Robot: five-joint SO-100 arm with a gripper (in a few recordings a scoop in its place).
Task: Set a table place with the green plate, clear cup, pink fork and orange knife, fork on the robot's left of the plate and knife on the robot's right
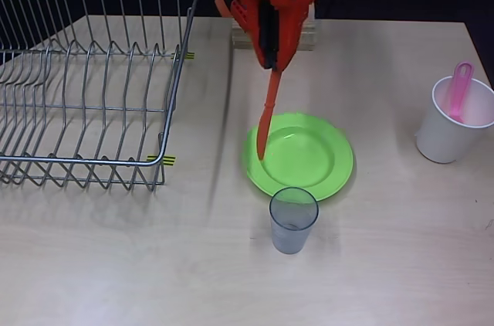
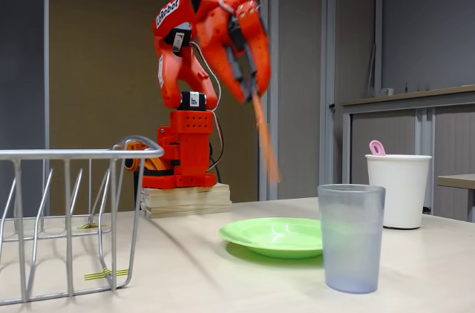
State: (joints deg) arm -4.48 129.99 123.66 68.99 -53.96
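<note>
we see the gripper [image 2: 254, 89] clamped on the orange knife [image 2: 266, 139], which hangs above the green plate [image 1: 309, 157]. the clear cup [image 1: 293, 219] stands just beside the plate; the pink fork [image 1: 459, 90] sits in the white cup [image 1: 451, 121].

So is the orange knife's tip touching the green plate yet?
Apart. The fixed view shows the orange knife, held in the end effector, hanging with its tip clearly above the green plate, with wall visible between them.

The slim orange plastic knife [image 2: 264, 139] looks smeared and blurry in the fixed view. Most of the short pink plastic fork [image 1: 459, 90] is hidden inside the big white cup [image 1: 451, 129]. The silver wire dish rack [image 1: 85, 79] is cut off at the left edge.
</note>
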